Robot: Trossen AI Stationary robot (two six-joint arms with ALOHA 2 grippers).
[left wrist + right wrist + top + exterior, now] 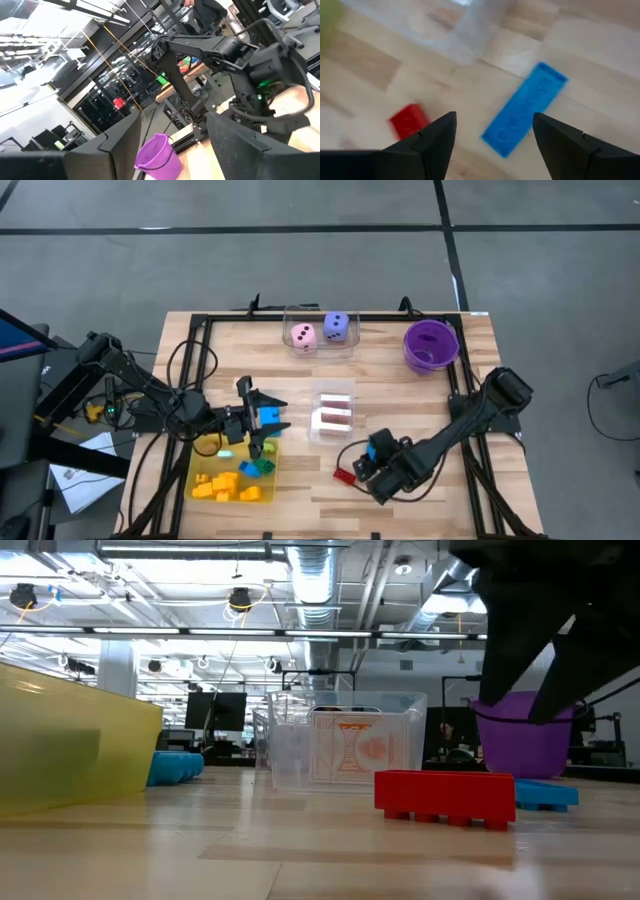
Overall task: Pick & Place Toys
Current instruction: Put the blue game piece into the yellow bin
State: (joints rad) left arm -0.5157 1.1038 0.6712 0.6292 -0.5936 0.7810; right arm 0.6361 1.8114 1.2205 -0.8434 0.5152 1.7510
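Red brick [344, 475] lies on the wood table [400, 395] at lower centre, blue flat brick [524, 109] just beside it; right gripper [372, 470] hovers over both, jaws apart, empty. Left gripper [262, 420], centre-left, jaws apart with nothing between them, sits above the yellow tray [201, 463] of toys [240, 480].

the tray [203, 477] of bricks [240, 480] lies at seven o'clock, the card box [333, 416] at centre, the dice box [320, 346] at twelve holding two dice [303, 336], the bowl [431, 345] at two, a loose brick [345, 475] at five.
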